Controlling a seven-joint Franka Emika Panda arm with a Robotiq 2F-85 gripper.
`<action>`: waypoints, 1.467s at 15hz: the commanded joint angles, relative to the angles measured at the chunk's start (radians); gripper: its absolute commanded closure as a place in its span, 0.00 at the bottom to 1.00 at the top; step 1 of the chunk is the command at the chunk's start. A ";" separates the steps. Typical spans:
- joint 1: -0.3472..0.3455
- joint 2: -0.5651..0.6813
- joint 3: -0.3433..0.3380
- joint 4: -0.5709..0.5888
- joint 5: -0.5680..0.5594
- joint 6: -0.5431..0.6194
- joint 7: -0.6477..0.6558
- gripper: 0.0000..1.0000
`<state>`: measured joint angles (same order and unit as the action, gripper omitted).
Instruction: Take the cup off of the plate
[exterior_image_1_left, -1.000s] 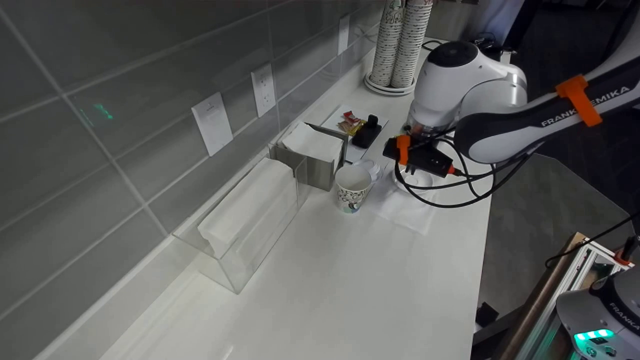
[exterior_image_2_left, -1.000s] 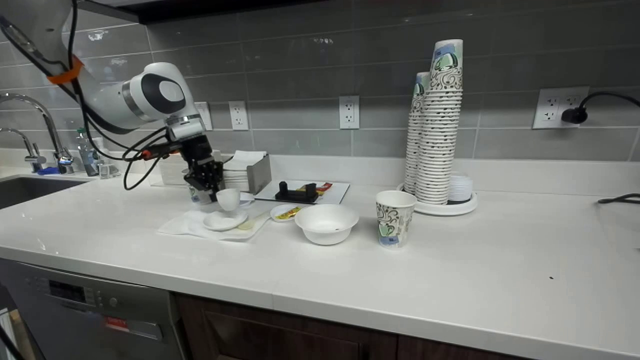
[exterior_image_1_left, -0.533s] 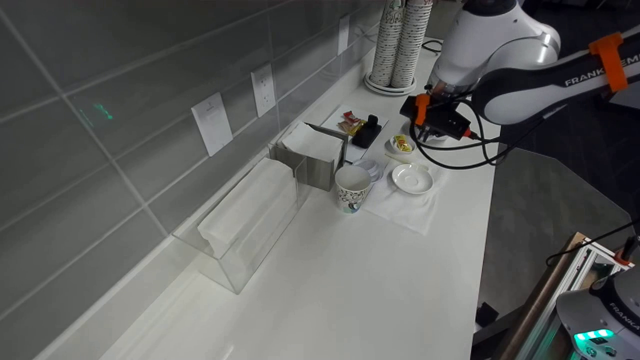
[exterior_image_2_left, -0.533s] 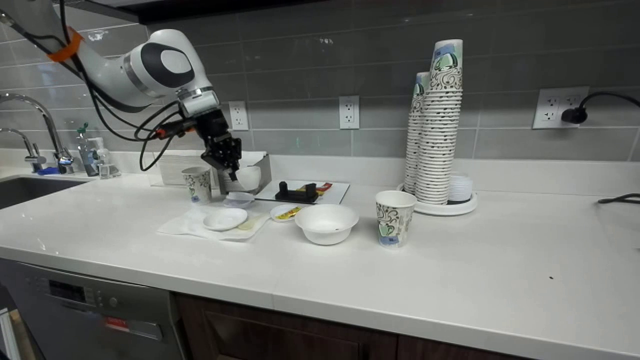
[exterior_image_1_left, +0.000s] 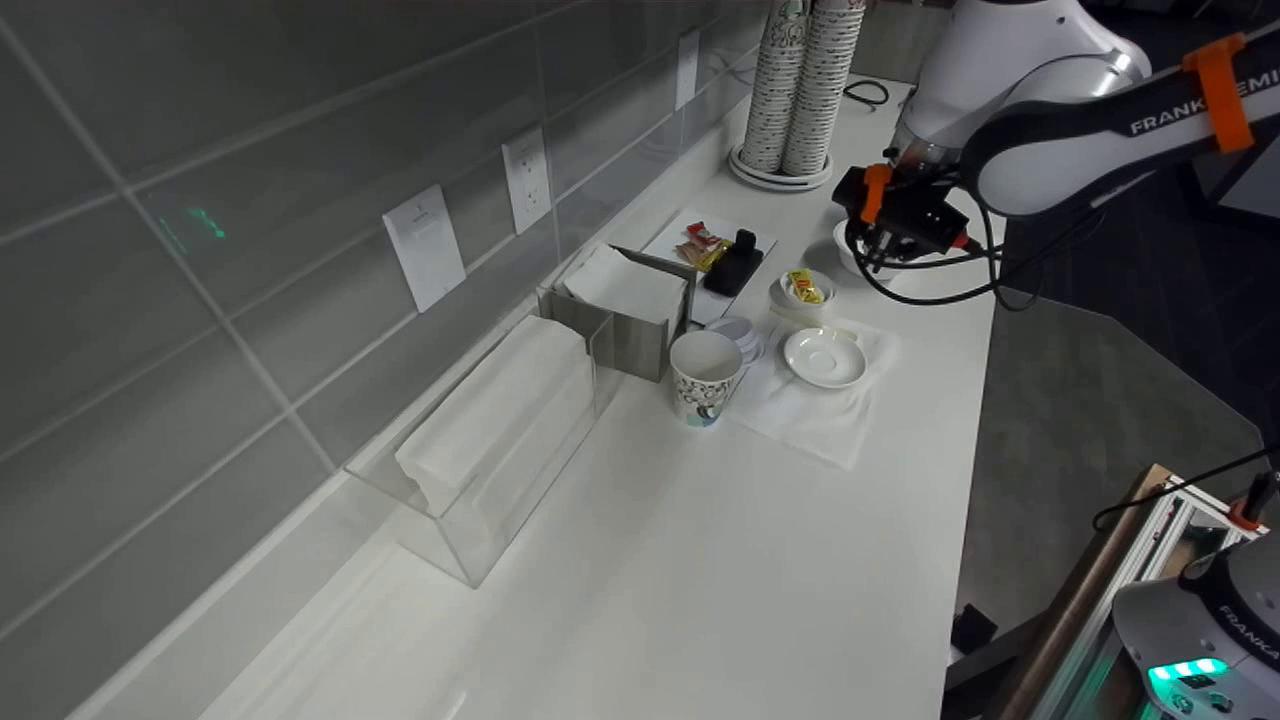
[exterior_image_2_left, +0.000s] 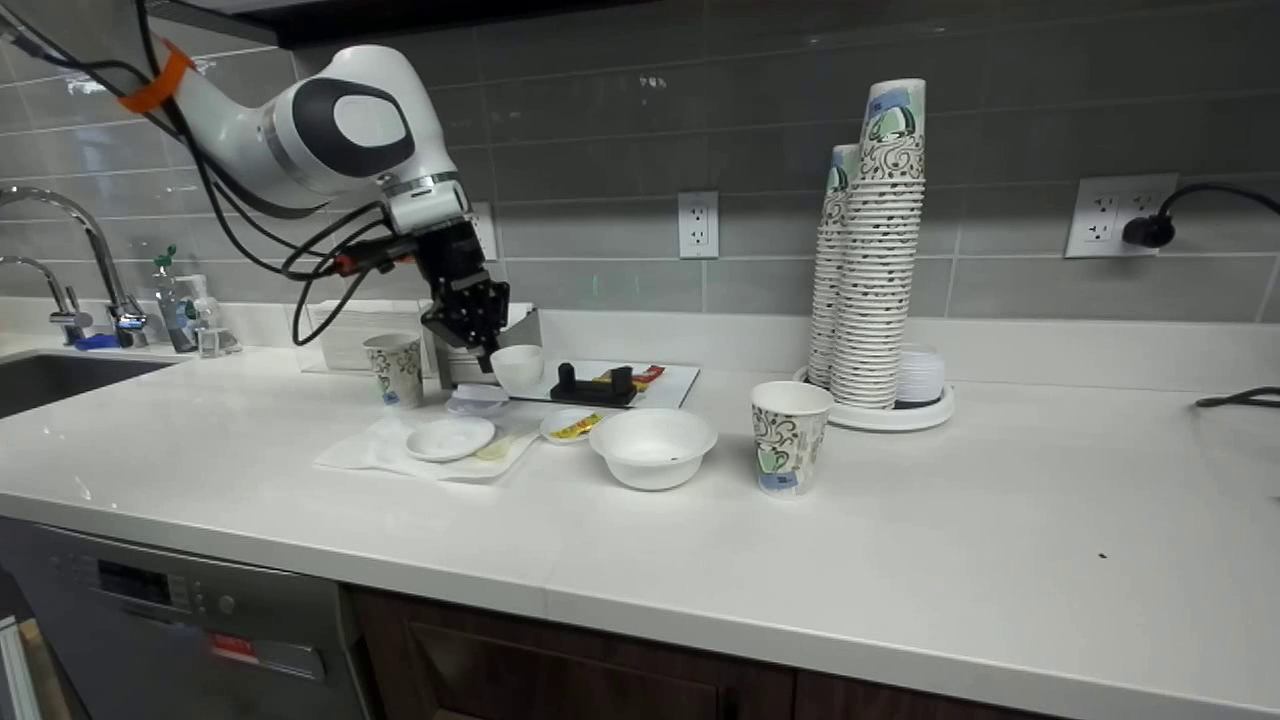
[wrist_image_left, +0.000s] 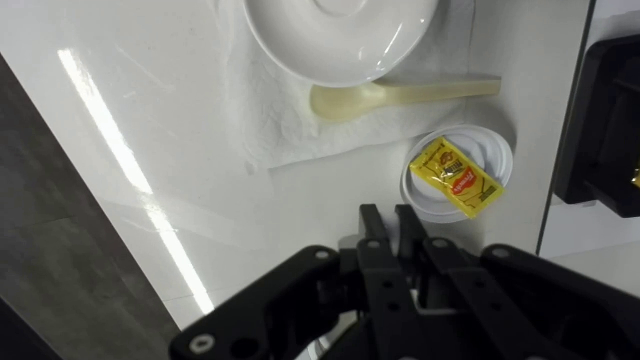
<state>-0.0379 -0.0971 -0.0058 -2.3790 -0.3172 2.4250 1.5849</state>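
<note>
The black, hard-edged gripper is narrow, pinching the small, rounded, smooth white cup, which in an exterior view hangs at the fingertips above the polished white counter, to one side of the glossy, round, flat white saucer. That saucer rests on a crinkled white paper napkin, a smooth pale-yellow spoon by its rim; a shiny yellow packet lies in a shallow round white dish.

plate: glossy, smth | napkin: matt ppr, rough | spoon: plstc-look, smth | sachet: shiny | counter: glossy
</note>
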 joint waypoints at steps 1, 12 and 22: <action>-0.023 0.009 -0.013 -0.029 0.036 0.034 -0.017 0.97; -0.074 0.094 -0.077 -0.071 -0.041 0.094 0.095 0.97; -0.067 0.171 -0.135 -0.065 -0.160 0.217 0.128 0.97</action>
<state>-0.1087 0.0548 -0.1222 -2.4458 -0.4350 2.5893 1.6803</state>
